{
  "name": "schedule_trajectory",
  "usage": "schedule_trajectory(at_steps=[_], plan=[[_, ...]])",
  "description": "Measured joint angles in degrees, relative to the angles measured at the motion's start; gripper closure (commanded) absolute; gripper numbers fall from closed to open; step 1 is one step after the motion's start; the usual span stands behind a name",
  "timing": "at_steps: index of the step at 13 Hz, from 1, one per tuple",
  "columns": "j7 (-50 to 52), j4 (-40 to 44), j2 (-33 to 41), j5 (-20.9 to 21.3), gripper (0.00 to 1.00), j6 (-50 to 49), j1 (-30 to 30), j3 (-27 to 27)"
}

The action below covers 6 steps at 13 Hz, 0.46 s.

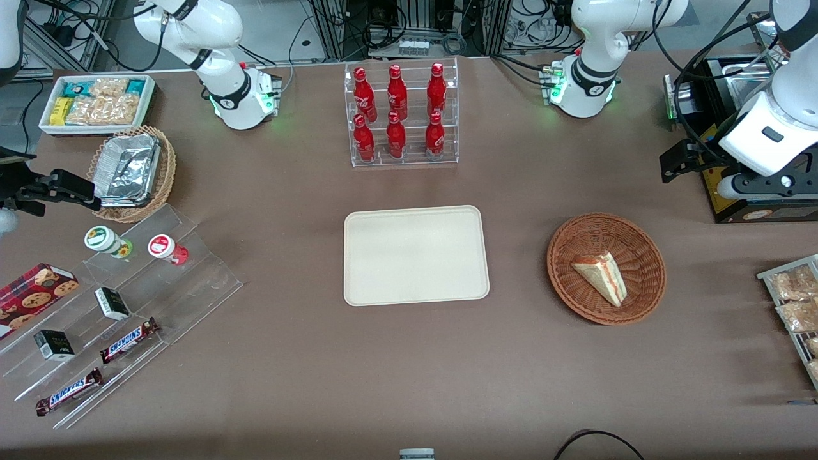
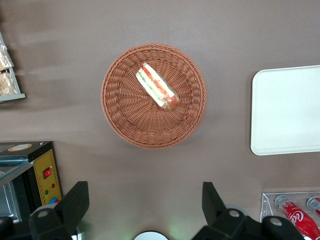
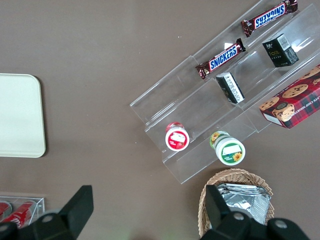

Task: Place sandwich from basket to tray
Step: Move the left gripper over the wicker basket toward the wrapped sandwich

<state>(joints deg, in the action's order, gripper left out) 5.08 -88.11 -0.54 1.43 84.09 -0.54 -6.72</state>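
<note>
The sandwich (image 1: 601,276) (image 2: 157,92), a pale wedge with a red and green filling edge, lies in the round reddish-brown wicker basket (image 1: 642,246) (image 2: 125,117). The cream tray (image 1: 415,254) (image 2: 287,110) lies bare at the table's middle, beside the basket toward the parked arm's end. My gripper (image 1: 679,161) (image 2: 144,192) hangs high over the table, farther from the front camera than the basket and a little toward the working arm's end. Its fingers (image 2: 77,197) are spread wide open with only the brown table between them.
A black box with a yellow panel (image 1: 754,198) (image 2: 42,172) stands close beside the gripper. A clear rack of red bottles (image 1: 402,115) stands past the tray, farther from the front camera. A wire tray of packaged snacks (image 1: 795,300) sits at the working arm's table edge.
</note>
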Motion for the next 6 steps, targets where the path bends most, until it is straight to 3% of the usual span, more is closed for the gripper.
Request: schedule_trajectory(at_steps=[6], plan=[[0.00,0.03,-0.34,0.33,0.00,0.06,0.22,0.98]])
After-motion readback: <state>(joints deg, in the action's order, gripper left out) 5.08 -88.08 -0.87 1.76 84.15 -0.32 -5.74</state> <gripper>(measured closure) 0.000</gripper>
